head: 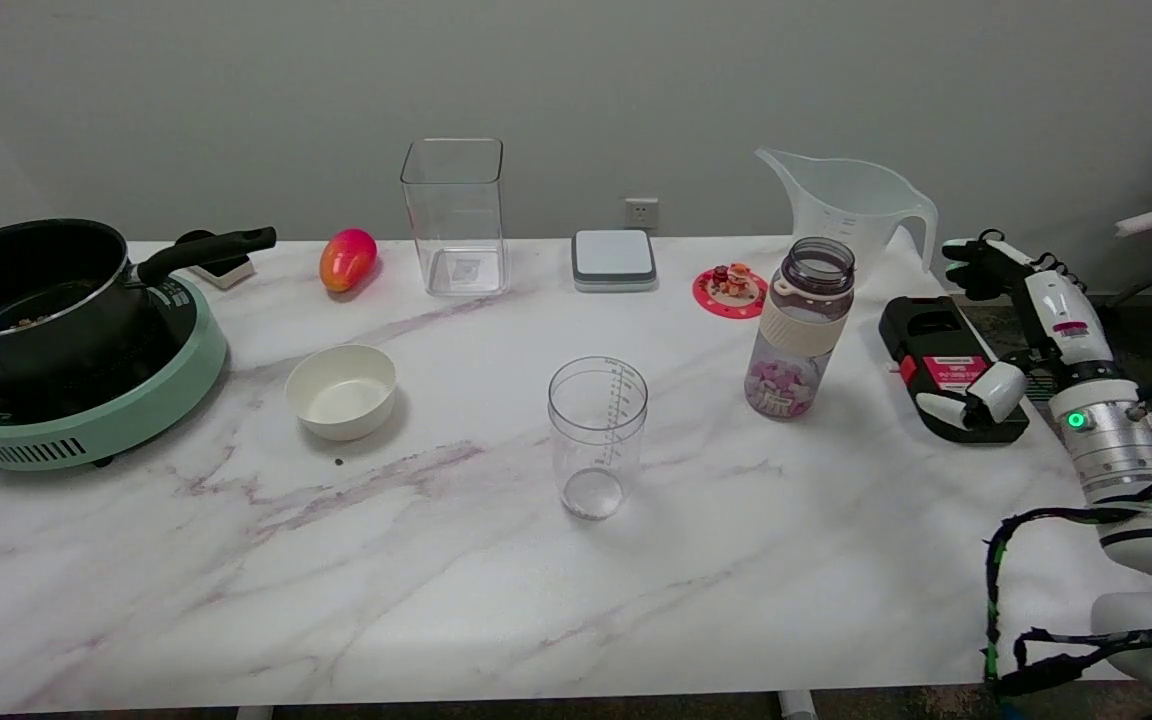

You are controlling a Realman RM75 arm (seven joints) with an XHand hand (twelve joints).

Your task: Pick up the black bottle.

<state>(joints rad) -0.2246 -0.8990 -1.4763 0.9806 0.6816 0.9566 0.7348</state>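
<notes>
Black bottle lies flat on its side near the right end of the table, long axis running from far-left to near-right, the far end toward the wall, the near end close to the table's right edge; a red and white label sits across its middle, the print too small to read. Robot hand hovers at the bottle's right side, fingers spread and holding nothing; the white thumb tip lies over the bottle's near end, whether touching cannot be told; the dark fingertips reach past its far end. A clear bottle with a cream sleeve stands upright just left of the black bottle, pink and white pieces in its bottom. Behind, a translucent jug stands at the back edge, faint graduations unreadable. Measuring cup mid-table carries a printed scale, numbers illegible. Open marble stretches across the whole near half of the table. Far left: a green cooker with a black pot; a white bowl stands near it
</notes>
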